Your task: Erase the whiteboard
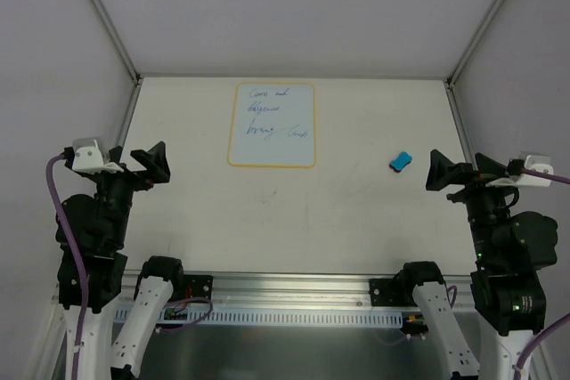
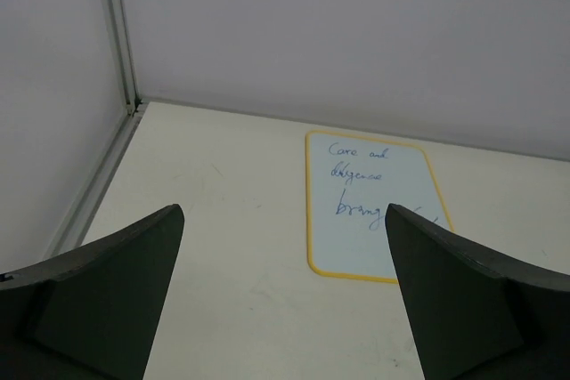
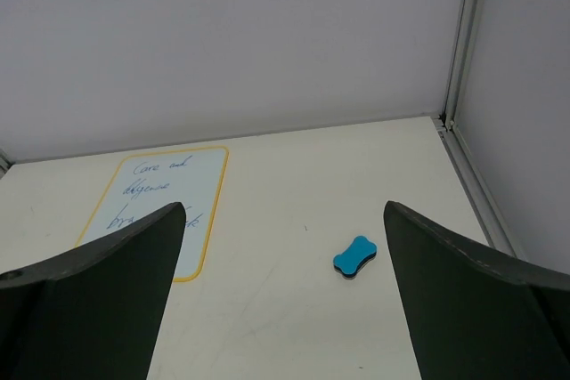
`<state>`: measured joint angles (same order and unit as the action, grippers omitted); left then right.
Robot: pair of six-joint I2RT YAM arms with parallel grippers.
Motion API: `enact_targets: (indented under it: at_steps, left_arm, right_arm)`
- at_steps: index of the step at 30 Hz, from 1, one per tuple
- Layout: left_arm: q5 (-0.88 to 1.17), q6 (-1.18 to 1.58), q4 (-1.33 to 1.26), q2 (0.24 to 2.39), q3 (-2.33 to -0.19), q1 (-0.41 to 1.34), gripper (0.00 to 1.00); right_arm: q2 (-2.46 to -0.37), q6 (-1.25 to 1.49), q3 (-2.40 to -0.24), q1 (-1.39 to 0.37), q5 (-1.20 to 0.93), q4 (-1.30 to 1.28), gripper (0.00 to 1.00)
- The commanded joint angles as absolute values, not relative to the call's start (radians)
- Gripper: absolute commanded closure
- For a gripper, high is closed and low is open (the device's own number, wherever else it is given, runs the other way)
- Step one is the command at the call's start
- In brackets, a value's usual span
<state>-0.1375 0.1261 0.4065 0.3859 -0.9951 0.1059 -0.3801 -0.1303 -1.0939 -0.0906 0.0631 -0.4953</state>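
Lying by the far edge of the table (image 1: 356,211), the whiteboard (image 1: 272,125) carries blue writing; the eraser (image 1: 399,161) sits nearer the right edge. The left gripper (image 2: 283,213) and right gripper (image 3: 283,211) both hold their fingers apart, empty.

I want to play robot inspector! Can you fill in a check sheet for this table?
Surface: pale table, faint marks.
Job's things: whiteboard lying flat, blue writing on it; blue eraser to its right, apart.
Clutter: nothing seen.
Grippers: left gripper and right gripper both open, holding nothing.
Cables: purple cable on each arm.
Surroundings: white walls, metal frame posts.
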Motion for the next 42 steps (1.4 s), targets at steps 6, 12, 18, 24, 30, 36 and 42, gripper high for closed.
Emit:
enact_targets:
  at_steps: [6, 12, 18, 24, 30, 36, 42]
  left_arm:
    - [-0.081, 0.215, 0.403, 0.497, -0.963, 0.115, 0.01]
    - [0.023, 0.316, 0.407, 0.690, -0.966, 0.115, 0.01]
    - [0.084, 0.367, 0.403, 0.963, -1.006, 0.115, 0.01]
    - [0.114, 0.425, 0.393, 1.259, -1.087, 0.123, 0.01]
    - [0.078, 0.448, 0.371, 1.512, -1.196, 0.169, 0.08]
    - [0.045, 0.469, 0.367, 1.722, -1.287, 0.198, 0.28]
    - [0.017, 0.465, 0.365, 1.831, -1.327, 0.198, 0.40]
  right_arm:
    - [-0.433, -0.051, -1.054, -0.098, 0.023, -0.446, 0.01]
    - [-0.472, 0.030, -1.006, -0.097, 0.018, -0.448, 0.01]
    - [-0.505, 0.094, -0.947, -0.098, 0.011, -0.448, 0.01]
    - [-0.540, 0.133, -0.897, -0.098, -0.112, -0.449, 0.01]
    - [-0.538, 0.138, -0.856, -0.098, -0.107, -0.449, 0.01]
    - [-0.523, 0.132, -0.838, -0.097, -0.113, -0.449, 0.01]
    - [-0.506, 0.133, -0.813, -0.097, -0.132, -0.448, 0.01]
